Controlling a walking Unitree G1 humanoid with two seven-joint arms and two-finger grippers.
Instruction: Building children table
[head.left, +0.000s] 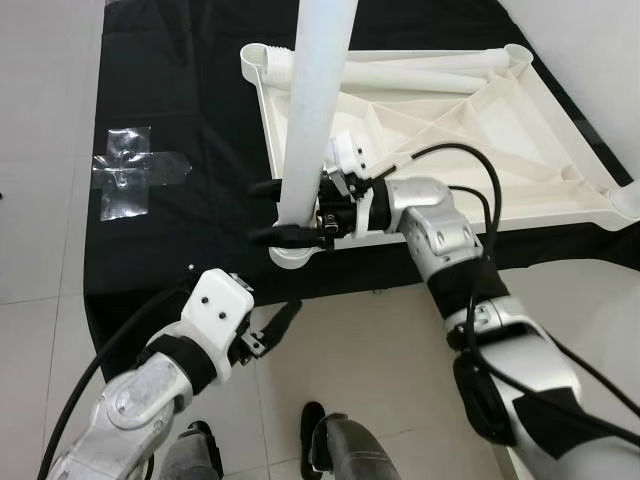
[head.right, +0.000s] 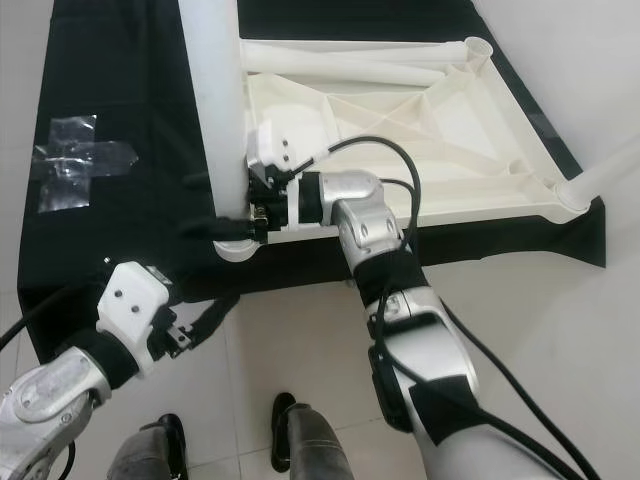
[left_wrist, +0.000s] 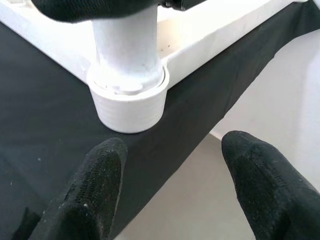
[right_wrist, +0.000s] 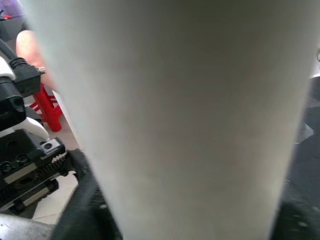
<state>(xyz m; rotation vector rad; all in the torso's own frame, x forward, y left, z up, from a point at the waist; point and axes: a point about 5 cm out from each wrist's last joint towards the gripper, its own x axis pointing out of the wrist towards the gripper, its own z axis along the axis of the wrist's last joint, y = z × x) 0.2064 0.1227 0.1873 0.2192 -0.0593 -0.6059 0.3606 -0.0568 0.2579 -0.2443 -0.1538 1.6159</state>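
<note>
Silver and black, the left gripper hangs lowest in the head views, over the pale floor tiles just short of the black cloth. Its fingers stand wide apart with nothing between them, and they point at the corner socket where the leg sits.

Beyond it, the right gripper reaches in from the right and is clamped on the white table leg, one black finger on each side of the tube just above the socket. The right wrist view has the leg's pale surface pressed up close between the dark finger pads.

That leg stands upright in the near-left corner of the white tabletop, which lies upside down on the black cloth with its ribbed underside facing up. Two more white legs lie flat inside the tabletop along its far edge. A further leg rises from the tabletop's near-right corner, leaning out toward the right.

Off to the left on the cloth, well apart from the tabletop, is a cross of clear tape.

At the bottom of the head views, a person's feet in dark shoes rest on the tiles.
</note>
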